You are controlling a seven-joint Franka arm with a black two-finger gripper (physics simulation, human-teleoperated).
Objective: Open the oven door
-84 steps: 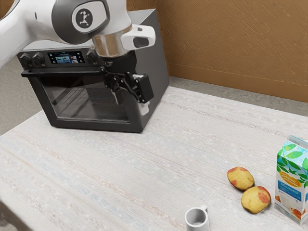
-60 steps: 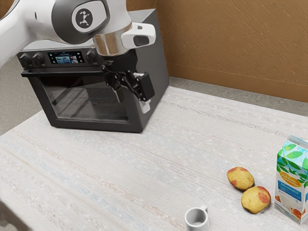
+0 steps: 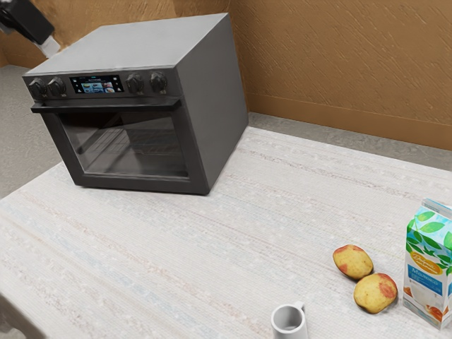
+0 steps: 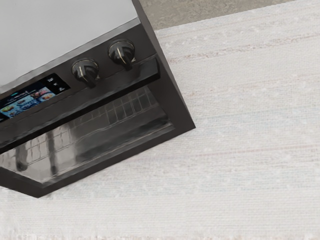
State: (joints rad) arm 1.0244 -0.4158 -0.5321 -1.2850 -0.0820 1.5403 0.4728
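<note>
End effector (image 3: pixel 49 45), how wide I can't tell, has the oven's (image 3: pixel 134 46) crosswise handle (image 3: pixel 106 108) toward the exterior view's right.

The oven (image 3: pixel 212 92) stands door (image 3: pixel 131 146) shut at the table's (image 3: pixel 212 261) far corner — gripper (image 3: pixel 49 46) at the exterior view's upper left — well apart from fruits (image 3: pixel 375 293), carton (image 3: pixel 426 272) and mug (image 3: pixel 289 321).

On the cloth-covered table (image 3: pixel 176 247), the oven (image 3: pixel 215 85) stands nearest the gripper (image 3: pixel 51 46), its door (image 3: pixel 131 148) shut. Well apart from the gripper, past the oven, sit a white mug (image 3: pixel 289 322), two red-patched yellow fruits (image 3: pixel 375 293) side by side and, farthest, an upright carton (image 3: pixel 426 268).
</note>
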